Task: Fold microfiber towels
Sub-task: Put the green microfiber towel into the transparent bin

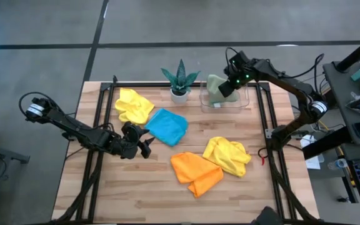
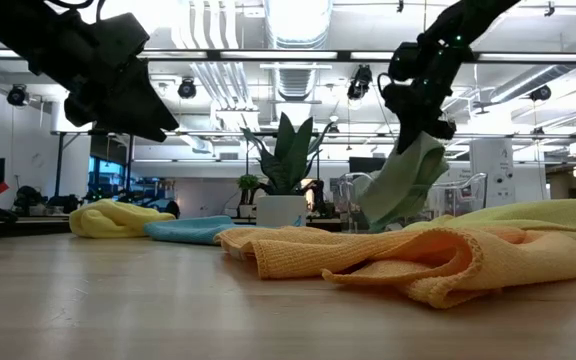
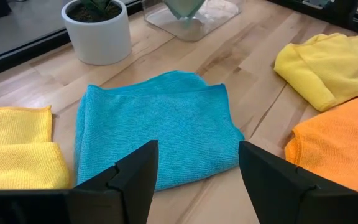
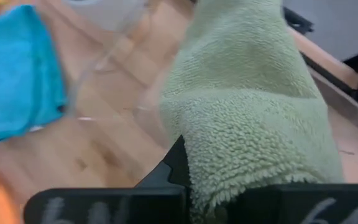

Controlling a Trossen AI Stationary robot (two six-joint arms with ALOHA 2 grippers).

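My right gripper (image 1: 229, 85) is at the table's far right, above the clear plastic tray (image 1: 247, 104), shut on a sage green towel (image 2: 404, 182) that hangs from it. My left gripper (image 3: 197, 180) hovers open, clear of the table, just short of the folded sky blue towel (image 3: 154, 124), which lies flat on the table. One yellow towel (image 1: 133, 105) lies folded at the far left. An orange towel (image 1: 195, 172) and a second yellow towel (image 1: 228, 155) lie crumpled near the middle right. My right gripper pinches the green towel's upper end (image 4: 229, 168) between its two fingers, coming from above and slanting down. The cloth is bunched in several layers there. It hangs slack below the fingers over the tray; whether its lower end (image 2: 376, 214) touches the tray I cannot tell.
A spiky green plant in a white pot (image 1: 180, 92) stands at the far middle, between the yellow towel and the tray. A dark metal frame (image 1: 99, 156) runs along the table's left and right sides. Bare wood lies along the near edge.
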